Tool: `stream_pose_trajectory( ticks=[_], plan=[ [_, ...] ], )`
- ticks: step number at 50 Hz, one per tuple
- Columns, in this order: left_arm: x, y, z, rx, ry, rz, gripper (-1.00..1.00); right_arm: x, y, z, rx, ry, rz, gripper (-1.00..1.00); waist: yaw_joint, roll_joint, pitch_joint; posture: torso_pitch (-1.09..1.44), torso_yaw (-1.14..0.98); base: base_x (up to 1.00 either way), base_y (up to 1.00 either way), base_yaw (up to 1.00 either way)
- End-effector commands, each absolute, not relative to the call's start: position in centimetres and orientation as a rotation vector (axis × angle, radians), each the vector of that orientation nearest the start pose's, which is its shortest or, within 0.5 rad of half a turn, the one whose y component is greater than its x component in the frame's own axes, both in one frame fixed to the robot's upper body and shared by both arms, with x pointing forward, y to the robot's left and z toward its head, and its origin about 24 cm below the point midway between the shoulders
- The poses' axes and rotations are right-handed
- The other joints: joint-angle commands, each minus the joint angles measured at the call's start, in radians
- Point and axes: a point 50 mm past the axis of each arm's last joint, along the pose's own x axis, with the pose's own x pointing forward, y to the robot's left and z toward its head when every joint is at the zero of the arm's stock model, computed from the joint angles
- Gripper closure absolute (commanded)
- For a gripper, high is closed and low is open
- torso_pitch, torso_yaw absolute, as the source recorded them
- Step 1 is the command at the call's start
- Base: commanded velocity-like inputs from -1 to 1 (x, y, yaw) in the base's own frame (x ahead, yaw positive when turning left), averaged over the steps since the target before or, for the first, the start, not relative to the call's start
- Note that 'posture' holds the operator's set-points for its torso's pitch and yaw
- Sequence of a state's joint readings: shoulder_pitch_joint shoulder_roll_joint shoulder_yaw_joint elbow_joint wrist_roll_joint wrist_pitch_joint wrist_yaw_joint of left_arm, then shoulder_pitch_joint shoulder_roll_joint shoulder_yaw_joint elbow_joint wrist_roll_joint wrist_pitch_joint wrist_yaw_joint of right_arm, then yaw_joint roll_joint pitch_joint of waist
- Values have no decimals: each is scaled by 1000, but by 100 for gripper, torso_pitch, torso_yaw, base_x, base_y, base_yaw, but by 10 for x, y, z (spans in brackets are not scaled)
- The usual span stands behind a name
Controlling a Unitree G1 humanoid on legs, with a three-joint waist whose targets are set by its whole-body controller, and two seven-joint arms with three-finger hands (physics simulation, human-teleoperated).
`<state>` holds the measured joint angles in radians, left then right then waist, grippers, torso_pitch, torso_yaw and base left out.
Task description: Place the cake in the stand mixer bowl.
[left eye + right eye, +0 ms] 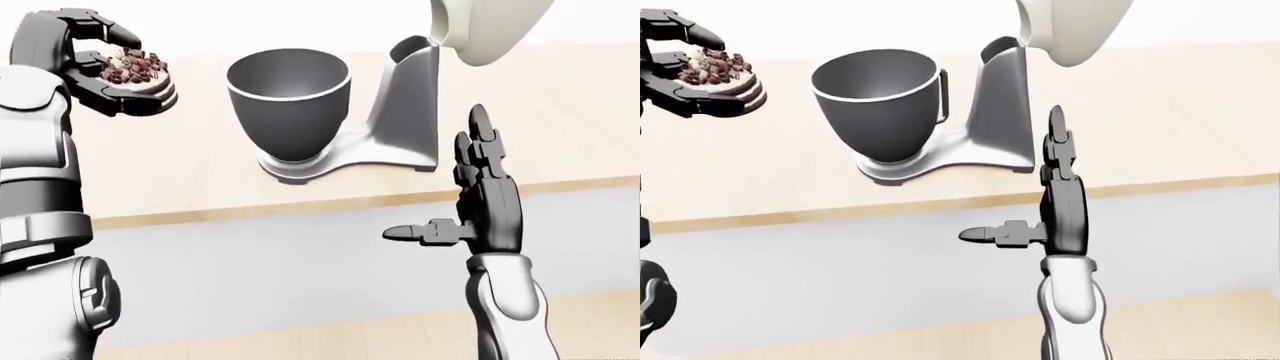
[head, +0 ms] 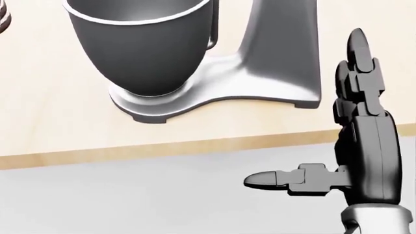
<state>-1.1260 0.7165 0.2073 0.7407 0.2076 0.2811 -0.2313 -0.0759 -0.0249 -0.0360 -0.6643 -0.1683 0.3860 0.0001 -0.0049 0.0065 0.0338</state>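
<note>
Cake (image 1: 128, 69): my left hand (image 1: 95, 64) grasps it, fingers clenched round it, raised left of the stand mixer bowl (image 1: 288, 97). Bowl sits on the mixer base (image 1: 345, 154), wooden surface (image 1: 550, 127). My right hand (image 1: 485, 195): fingers released, below-right of bowl.

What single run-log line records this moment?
left hand: shut on round chocolate-topped cake, raised left of dark grey mixer bowl | right hand: open, empty | bowl: empty | cake not yet placed

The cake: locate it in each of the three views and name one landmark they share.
Left-eye view: cake at upper left, held in the left hand.
Right-eye view: upper left corner, left of the bowl.
Head view: only a sliver at the upper left edge.
Shared landmark: stand mixer bowl.
</note>
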Motion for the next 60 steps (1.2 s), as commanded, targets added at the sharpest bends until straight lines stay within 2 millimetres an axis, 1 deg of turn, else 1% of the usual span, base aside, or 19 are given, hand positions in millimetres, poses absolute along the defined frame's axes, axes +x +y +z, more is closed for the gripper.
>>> stream_pose_trajectory(
  ticks=[1, 16, 27, 40, 60],
  plan=[
    [358, 313, 341, 514, -289, 341, 100, 229, -159, 186, -171, -431, -105, -100, 0, 11, -30, 0, 0, 0, 0, 0],
    [359, 303, 361, 514, -325, 334, 100, 229, -159, 186, -168, -434, -104, -100, -1, 9, -28, 0, 0, 0, 0, 0],
    [359, 298, 369, 516, -345, 326, 100, 228, -159, 185, -167, -437, -104, -100, -1, 6, -27, 0, 0, 0, 0, 0],
    [360, 286, 382, 500, -386, 313, 100, 228, -158, 185, -167, -438, -102, -100, 0, 3, -26, 0, 0, 0, 0, 0],
    [364, 265, 395, 487, -429, 277, 100, 228, -159, 185, -164, -439, -103, -100, -1, 0, -24, 0, 0, 0, 0, 0]
  ],
)
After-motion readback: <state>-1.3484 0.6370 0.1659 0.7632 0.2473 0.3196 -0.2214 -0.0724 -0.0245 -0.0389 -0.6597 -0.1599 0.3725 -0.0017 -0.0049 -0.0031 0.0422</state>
